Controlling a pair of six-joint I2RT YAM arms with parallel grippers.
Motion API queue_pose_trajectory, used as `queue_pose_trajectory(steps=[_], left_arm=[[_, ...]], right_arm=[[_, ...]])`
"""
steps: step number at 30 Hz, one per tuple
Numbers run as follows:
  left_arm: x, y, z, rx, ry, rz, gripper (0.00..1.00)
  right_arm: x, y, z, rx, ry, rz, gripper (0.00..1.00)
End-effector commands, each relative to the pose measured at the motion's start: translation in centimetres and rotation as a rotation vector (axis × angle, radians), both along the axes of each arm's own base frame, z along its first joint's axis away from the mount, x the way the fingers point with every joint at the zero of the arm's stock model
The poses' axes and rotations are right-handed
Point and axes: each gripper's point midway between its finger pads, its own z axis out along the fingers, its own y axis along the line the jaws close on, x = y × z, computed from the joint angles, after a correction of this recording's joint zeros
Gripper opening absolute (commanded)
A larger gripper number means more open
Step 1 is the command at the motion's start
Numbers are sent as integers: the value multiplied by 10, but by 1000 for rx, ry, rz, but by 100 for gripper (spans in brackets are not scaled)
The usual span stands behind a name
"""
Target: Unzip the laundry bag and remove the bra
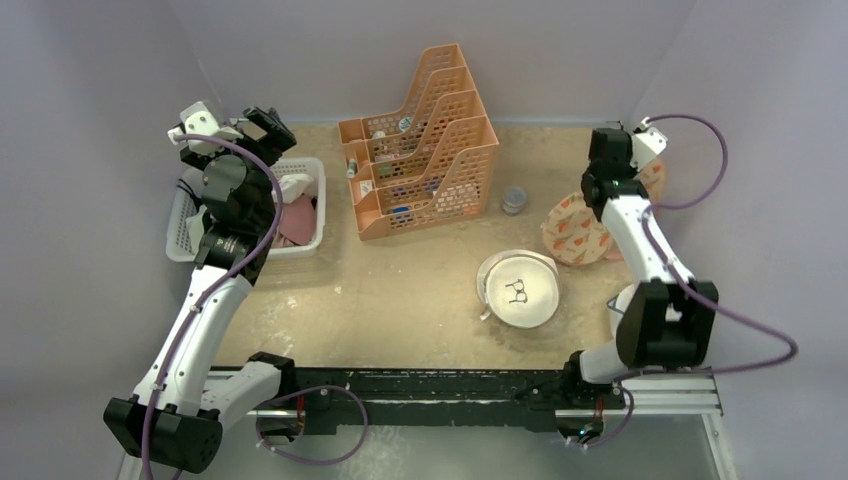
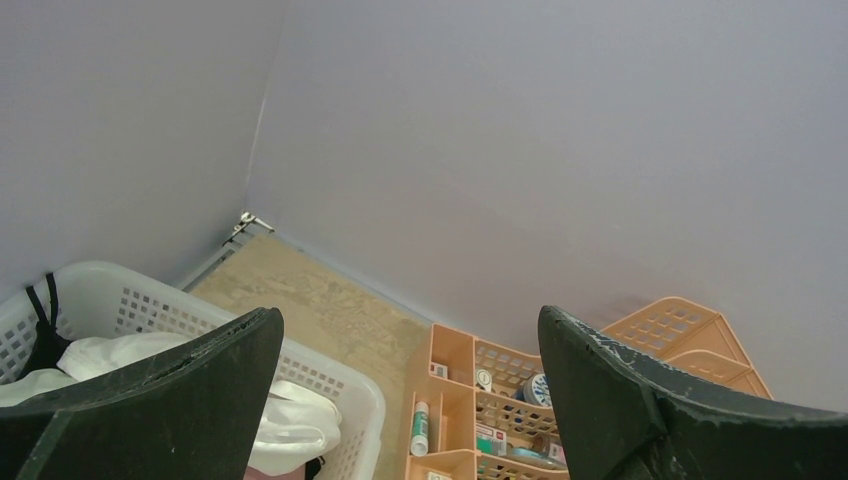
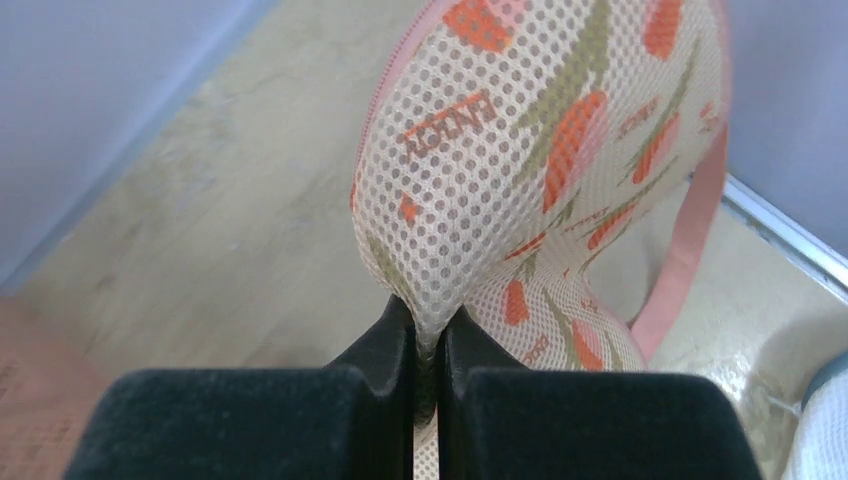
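Observation:
The laundry bag (image 1: 573, 232), peach mesh with a red-orange print and pink trim, hangs at the right of the table. My right gripper (image 1: 604, 188) is shut on a pinch of its mesh. In the right wrist view the bag (image 3: 520, 150) rises from between the closed fingers (image 3: 428, 325) and is lifted off the table. A dusty-pink piece that looks like the bra (image 1: 297, 222) lies in the white basket (image 1: 310, 172) at the left. My left gripper (image 1: 267, 127) is raised above that basket. It is open and empty (image 2: 410, 325).
An orange desk organizer (image 1: 425, 150) with small items stands at the back middle and also shows in the left wrist view (image 2: 480, 400). A small grey tin (image 1: 514, 199) sits beside it. A round white mesh pouch (image 1: 518, 288) lies front middle. White clothes (image 2: 150, 355) fill the basket.

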Motion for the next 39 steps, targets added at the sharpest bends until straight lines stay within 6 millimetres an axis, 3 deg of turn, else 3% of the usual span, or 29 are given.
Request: queue_pose_trajectory(steps=[1, 2, 6, 15, 22, 26, 29, 33, 39], left_arm=[[-1, 0, 11, -22, -45, -9, 98], [0, 0, 11, -22, -44, -8, 98], [-1, 0, 11, -24, -46, -11, 98], [-2, 0, 12, -26, -47, -9, 98], [-2, 0, 13, -29, -50, -13, 97], [-2, -1, 14, -33, -53, -19, 97], [0, -2, 12, -33, -48, -24, 97], [3, -2, 8, -27, -27, -16, 97], [9, -3, 2, -21, -2, -17, 96]], right_arm=[[11, 37, 87, -103, -373, 356, 0], [2, 44, 120, -151, -501, 413, 0], [-31, 82, 154, -244, -695, 651, 0], [-64, 135, 202, -364, -881, 970, 0], [-95, 164, 243, -421, -1005, 1135, 0], [-111, 200, 254, -406, -1048, 1365, 0], [-119, 225, 257, -384, -1058, 1489, 0], [-116, 264, 246, -383, -973, 1607, 0], [-108, 317, 184, -336, -769, 1742, 0]])
